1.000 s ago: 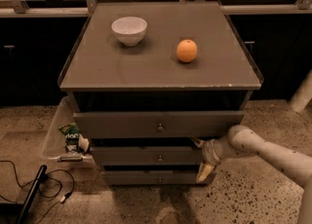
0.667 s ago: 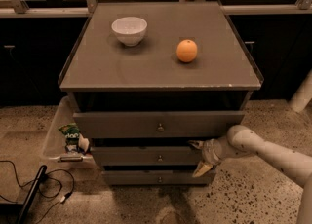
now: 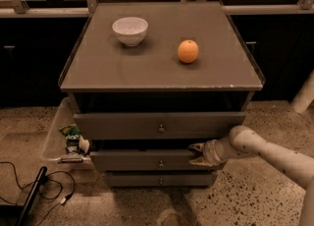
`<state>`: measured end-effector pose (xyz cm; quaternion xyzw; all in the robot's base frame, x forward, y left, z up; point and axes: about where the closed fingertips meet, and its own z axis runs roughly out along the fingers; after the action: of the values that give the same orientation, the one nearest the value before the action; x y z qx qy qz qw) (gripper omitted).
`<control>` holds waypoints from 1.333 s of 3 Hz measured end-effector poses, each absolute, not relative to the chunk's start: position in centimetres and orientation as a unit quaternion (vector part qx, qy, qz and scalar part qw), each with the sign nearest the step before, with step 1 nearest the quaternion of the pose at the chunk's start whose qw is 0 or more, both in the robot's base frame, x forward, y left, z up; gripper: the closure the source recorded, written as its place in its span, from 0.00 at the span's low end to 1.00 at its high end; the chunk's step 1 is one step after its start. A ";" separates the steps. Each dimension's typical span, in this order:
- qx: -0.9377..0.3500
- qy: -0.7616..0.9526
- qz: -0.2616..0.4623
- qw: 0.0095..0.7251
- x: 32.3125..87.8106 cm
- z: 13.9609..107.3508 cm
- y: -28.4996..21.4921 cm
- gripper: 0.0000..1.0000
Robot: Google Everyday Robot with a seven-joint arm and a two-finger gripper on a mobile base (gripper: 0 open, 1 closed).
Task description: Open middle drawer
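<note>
The grey cabinet [image 3: 162, 68] has three drawer fronts stacked below its top. The middle drawer [image 3: 142, 161] is a wide flat grey front with a small round metal knob [image 3: 160, 162] at its centre. It sits below the taller top drawer front [image 3: 122, 124] and above the narrow bottom front [image 3: 132, 179]. My gripper [image 3: 198, 154] comes in from the right on a pale arm [image 3: 265, 149]. It is against the right part of the middle drawer front, to the right of the knob.
A white bowl [image 3: 130, 30] and an orange [image 3: 188, 51] sit on the cabinet top. A clear bin [image 3: 54, 136] with a green packet [image 3: 71, 134] stands left of the cabinet. Black cables [image 3: 29, 190] lie on the speckled floor at lower left.
My gripper has partly closed at the right part of the middle drawer front. The middle drawer has come out a little.
</note>
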<state>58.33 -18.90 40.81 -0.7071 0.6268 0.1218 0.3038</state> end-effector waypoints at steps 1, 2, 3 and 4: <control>-0.710 0.621 0.131 0.305 57.8 41.1 -18.7 0.90; -0.710 0.614 0.153 0.309 55.5 41.6 -19.3 1.00; -0.710 0.614 0.153 0.309 55.5 41.6 -19.3 0.81; -0.710 0.614 0.153 0.309 55.5 41.6 -19.3 0.58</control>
<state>55.47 -19.27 41.58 -0.7100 0.6140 0.1527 0.3092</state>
